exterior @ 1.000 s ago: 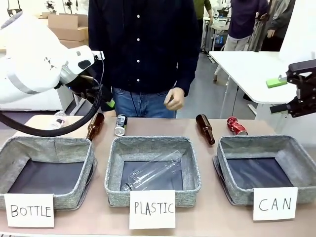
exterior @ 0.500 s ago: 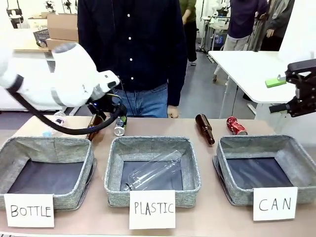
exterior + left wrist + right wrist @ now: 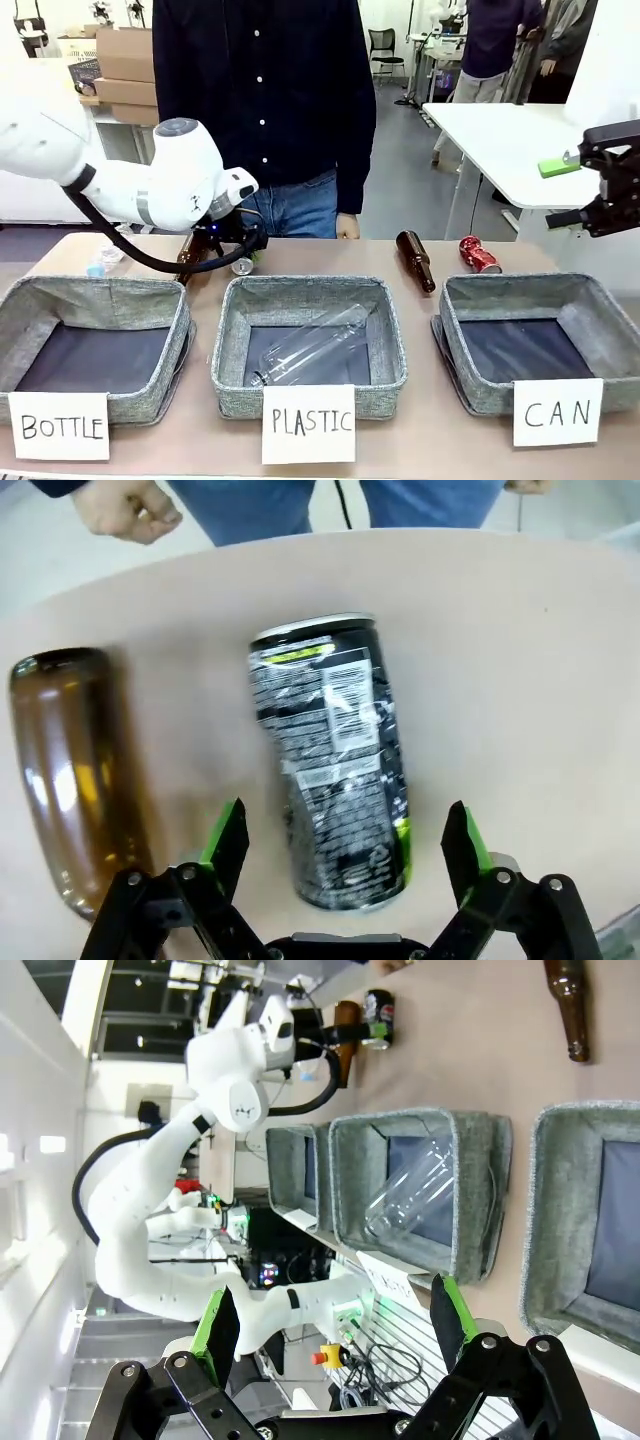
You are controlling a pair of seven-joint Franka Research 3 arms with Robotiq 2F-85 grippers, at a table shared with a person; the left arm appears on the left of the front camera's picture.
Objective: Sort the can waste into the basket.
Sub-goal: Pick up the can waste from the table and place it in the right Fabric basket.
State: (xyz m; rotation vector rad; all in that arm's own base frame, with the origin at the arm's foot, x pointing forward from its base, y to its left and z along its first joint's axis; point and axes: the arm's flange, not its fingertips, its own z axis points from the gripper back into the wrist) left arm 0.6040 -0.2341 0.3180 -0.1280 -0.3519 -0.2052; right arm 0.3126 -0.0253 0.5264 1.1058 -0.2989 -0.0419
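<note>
left end effector [image 3: 345,822] astride black can [image 3: 325,720]

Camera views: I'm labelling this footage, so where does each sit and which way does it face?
Front: fixed between the arms, facing across the table at the person; the left arm reaches in.
Left wrist: looking down past the open left end effector at the black can.
Right wrist: raised, rolled sideways, past the open right end effector toward the PLASTIC basket.
Shared: front and right wrist both show the left arm.
</note>
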